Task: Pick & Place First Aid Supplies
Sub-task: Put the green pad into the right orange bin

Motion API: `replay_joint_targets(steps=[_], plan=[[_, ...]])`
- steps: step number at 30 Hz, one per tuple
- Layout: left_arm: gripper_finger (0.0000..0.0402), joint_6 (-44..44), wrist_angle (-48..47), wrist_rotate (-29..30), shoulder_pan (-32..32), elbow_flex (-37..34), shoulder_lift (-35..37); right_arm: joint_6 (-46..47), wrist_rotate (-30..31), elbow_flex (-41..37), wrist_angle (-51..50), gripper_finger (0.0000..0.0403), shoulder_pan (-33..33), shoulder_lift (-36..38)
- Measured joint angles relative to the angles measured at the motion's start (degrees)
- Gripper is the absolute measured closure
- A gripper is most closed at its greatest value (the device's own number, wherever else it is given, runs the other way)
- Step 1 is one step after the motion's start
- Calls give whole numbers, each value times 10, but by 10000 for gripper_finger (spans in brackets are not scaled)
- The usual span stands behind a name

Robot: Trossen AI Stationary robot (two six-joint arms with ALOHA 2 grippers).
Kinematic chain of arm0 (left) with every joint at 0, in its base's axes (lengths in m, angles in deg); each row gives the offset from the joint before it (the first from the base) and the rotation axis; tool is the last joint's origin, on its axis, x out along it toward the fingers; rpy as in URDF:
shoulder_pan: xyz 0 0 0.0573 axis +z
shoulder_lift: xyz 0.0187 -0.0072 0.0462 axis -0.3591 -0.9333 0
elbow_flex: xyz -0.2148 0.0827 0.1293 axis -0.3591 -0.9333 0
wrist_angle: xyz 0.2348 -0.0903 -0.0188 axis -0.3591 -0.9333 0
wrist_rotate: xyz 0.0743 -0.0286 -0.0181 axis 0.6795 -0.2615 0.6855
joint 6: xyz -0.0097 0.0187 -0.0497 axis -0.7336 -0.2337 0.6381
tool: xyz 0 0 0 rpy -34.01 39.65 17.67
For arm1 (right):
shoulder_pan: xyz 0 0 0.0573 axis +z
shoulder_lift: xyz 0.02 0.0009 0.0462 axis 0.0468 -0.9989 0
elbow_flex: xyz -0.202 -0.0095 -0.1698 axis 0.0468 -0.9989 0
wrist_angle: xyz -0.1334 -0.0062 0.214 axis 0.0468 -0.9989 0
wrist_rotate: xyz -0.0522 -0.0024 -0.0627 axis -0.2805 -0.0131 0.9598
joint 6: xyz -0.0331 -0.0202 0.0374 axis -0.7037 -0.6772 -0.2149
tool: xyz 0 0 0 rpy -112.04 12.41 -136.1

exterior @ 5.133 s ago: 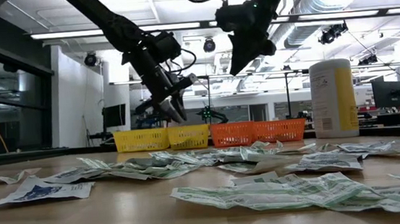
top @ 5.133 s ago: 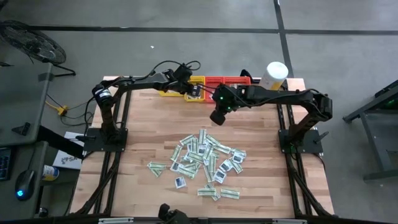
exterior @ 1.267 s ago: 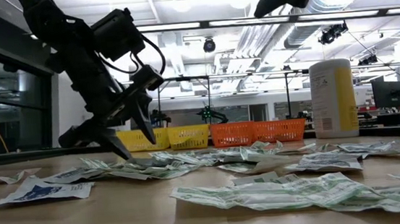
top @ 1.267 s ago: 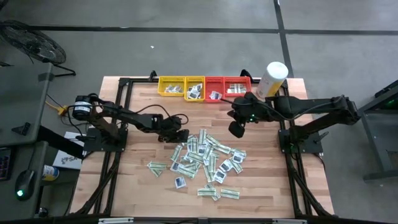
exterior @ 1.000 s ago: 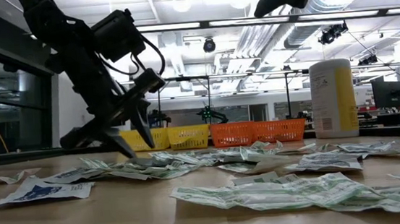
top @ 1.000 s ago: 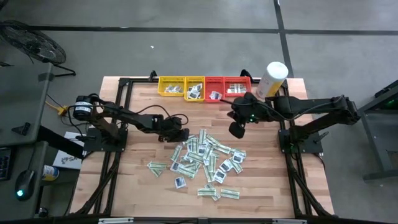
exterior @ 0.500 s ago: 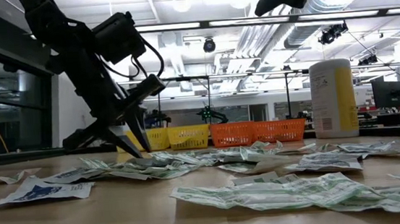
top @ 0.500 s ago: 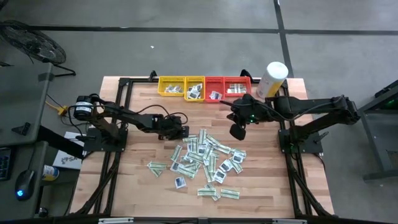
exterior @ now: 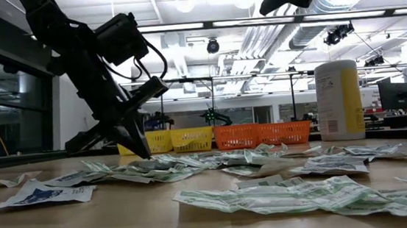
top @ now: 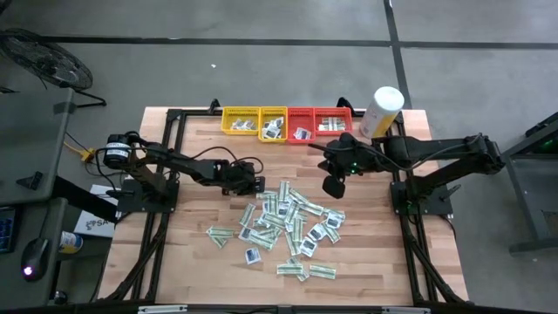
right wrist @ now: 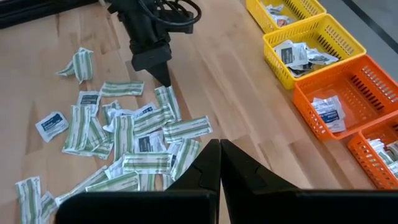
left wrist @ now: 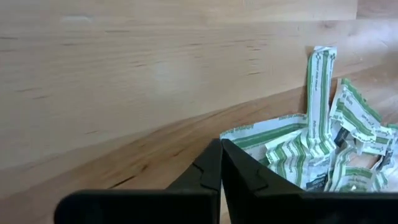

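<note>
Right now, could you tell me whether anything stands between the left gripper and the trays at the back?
Nothing visible does. Bare wood lies between the left gripper, down at the packets, and the yellow trays.

Wooden table (top: 192, 253) with black frame. Along far edge: two yellow trays (top: 255, 120), then two red trays (top: 317, 119) to their right, touching in row. White-and-yellow canister (top: 384, 110) upright at far right corner, just beside red trays.
</note>
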Motion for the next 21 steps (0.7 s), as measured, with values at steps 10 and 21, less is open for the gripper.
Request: replay_joint_targets(steps=[10, 21], plan=[[401, -51, -3, 12, 1, 0, 3, 4, -31, 0, 0, 401, 0, 0], [401, -119, -9, 24, 1, 0, 31, 21, -27, 0, 6, 329, 0, 0]])
